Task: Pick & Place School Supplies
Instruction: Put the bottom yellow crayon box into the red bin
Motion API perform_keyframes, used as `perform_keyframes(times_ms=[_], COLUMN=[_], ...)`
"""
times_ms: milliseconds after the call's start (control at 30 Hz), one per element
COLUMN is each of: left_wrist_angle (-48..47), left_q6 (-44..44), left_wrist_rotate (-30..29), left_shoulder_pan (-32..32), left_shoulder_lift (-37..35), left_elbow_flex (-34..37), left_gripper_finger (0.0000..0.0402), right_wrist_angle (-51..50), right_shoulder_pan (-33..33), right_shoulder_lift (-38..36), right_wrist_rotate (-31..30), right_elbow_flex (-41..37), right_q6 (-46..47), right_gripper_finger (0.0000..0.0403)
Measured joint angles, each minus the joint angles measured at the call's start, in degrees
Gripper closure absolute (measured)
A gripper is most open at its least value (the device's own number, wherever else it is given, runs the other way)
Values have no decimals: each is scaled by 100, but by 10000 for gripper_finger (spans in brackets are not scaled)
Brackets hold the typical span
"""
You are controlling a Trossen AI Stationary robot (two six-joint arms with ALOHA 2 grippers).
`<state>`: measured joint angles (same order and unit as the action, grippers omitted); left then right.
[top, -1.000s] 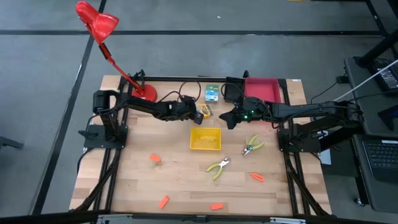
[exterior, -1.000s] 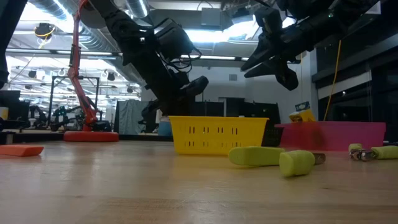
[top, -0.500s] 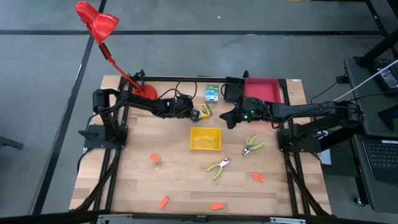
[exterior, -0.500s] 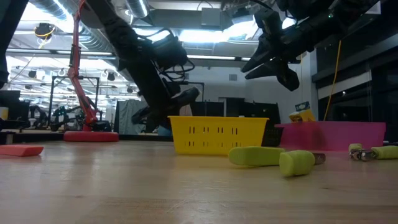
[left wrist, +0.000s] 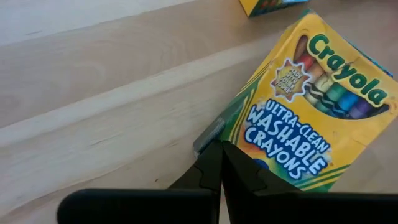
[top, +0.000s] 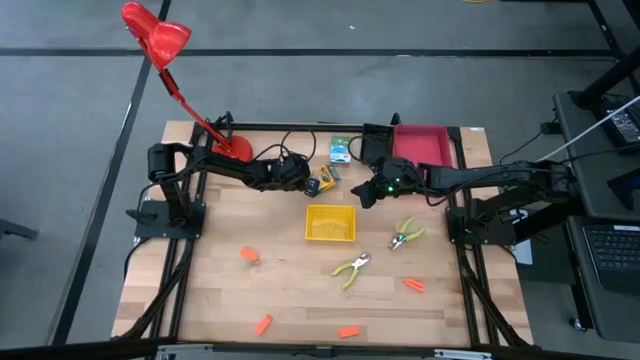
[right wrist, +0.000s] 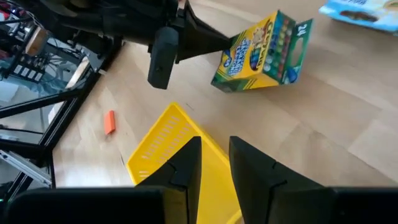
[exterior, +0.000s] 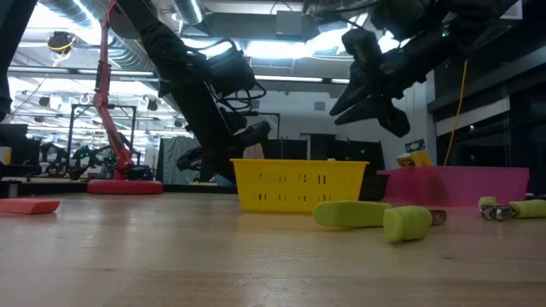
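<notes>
While lying flat on the wood at upper centre of the high view, just above the yellow bin, crayon box looks like thin printed card w/ loose sticks inside: prob. light, stiff across the short sides, soft on the broad faces, a bit slick from the gloss. Best taken across the narrow width, mid-length, w/ gentle squeeze so card doesn't dent or pop out sideways; corner grip would likely twist it. Left gripper sits low, just beside the box's left edge in the high view; wrist view shows its fingertips pressed together w/ no gap, tips touching or nearly touching the box at its lower edge, nothing held. As it stands, would need to spread before any pinch; closed tips could only nudge. Right gripper hovers above the table, right of the box and over the bin's upper right corner; its wrist view shows fingers slightly parted, empty, bin below. Second box, blue-green, lies near the top table edge, well apart from the bin. Scissor-like tools and lie lower right of bin: rigid, soft handles, small metal tips. Orange pieces scattered toward lower part of table, tiny, prob. hard to pinch.
</notes>
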<state>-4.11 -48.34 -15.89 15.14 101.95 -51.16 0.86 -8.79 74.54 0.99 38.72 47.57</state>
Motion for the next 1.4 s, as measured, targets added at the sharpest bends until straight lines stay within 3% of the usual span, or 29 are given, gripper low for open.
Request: perform_keyframes(times_ms=[467,767,1400], left_wrist_angle=[-30,-1,115], left_q6=[-39,1,59], left_wrist_rotate=[-11,-4,55], left_shoulder_pan=[-16,-20,-48], left_shoulder_lift=[11,15,28], left_elbow_flex=[9,11,20], left_gripper_finger=[400,400,400], right_wrist_angle=[1286,1326,1582], right_shoulder_pan=[-692,-1061,-1334], right_shoulder_lift=[1208,1445,2109], right_wrist_rotate=[1165,1198,1145], right_elbow_flex=[0,0,289], right_q6=[157,258,297], right_gripper_finger=[310,257,253])
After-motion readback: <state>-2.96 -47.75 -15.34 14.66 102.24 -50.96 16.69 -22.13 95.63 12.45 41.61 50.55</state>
